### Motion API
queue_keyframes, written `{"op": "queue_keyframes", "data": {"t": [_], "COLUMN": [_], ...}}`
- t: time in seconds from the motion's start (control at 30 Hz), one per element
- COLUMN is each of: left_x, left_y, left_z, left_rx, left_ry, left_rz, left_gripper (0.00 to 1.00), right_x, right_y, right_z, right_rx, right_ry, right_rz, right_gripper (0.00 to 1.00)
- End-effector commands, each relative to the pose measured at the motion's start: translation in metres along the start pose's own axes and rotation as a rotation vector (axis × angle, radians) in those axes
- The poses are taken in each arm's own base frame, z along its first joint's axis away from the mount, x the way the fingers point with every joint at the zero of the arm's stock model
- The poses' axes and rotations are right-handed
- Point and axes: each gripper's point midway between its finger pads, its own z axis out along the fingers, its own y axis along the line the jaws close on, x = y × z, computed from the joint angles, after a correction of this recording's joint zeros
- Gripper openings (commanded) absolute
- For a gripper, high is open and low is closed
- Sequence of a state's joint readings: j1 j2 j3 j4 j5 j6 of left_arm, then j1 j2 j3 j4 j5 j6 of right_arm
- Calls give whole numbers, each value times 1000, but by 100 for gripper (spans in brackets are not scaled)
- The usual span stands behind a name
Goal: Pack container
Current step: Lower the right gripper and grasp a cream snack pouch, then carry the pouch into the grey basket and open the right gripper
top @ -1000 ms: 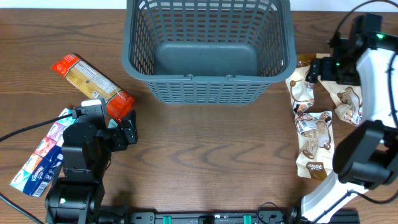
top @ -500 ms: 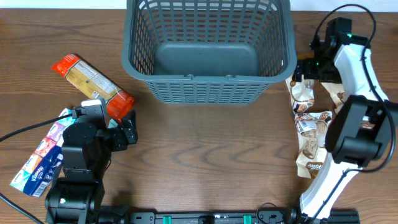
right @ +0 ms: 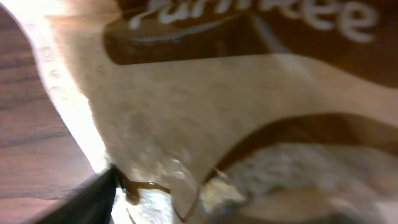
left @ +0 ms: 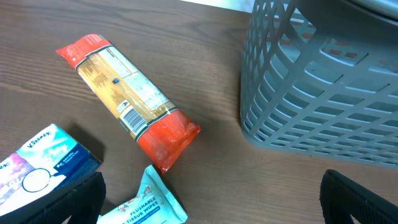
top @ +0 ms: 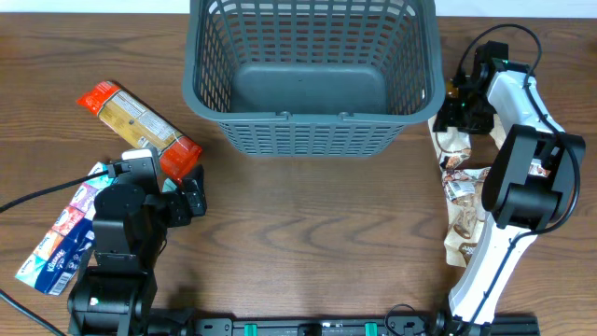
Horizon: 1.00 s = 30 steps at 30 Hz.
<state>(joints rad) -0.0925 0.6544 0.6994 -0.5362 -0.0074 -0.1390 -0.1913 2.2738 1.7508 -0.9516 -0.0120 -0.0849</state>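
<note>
The dark slate-grey container stands at the back middle of the table, and its lattice wall shows in the left wrist view. My right gripper is down on the top brown-and-cream snack pack just right of the container. That pack fills the right wrist view, and only one dark finger shows at the lower left, set wide. My left gripper is open and empty, high over the table near an orange-ended pack.
More snack packs lie along the right side. A blue tissue pack and a teal wipes pack lie by the left arm's base. The container's right wall is close to my right gripper.
My right arm has swung left and down, from beside the snack packs onto the top pack next to the container. The left arm has not moved.
</note>
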Motion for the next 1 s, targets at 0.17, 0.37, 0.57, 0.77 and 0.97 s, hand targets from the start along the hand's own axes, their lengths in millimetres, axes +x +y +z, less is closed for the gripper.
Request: {"op": "queue_keyframes", "data": {"t": [0.17, 0.37, 0.57, 0.77, 0.97], "left_x": [-11, -11, -11, -11, -10], "left_y": [1, 1, 1, 1, 1], "left_z": [-5, -5, -5, -5, -5], "left_rx": [-7, -7, -7, -7, -7], "left_ry": [-28, -28, -28, -28, -27], "left_rz": [-16, -16, -16, -16, -16], "left_gripper": [99, 99, 99, 99, 99], "right_x": [5, -3, -48, -92, -87], "right_y": [4, 8, 5, 5, 52], "right_z": [10, -6, -85, -225, -349], "right_rx": [1, -25, -11, 15, -21], "right_ry": [26, 15, -156, -490, -776], "right_rz": [-11, -10, -10, -21, -226], "right_gripper": [1, 1, 1, 1, 1]}}
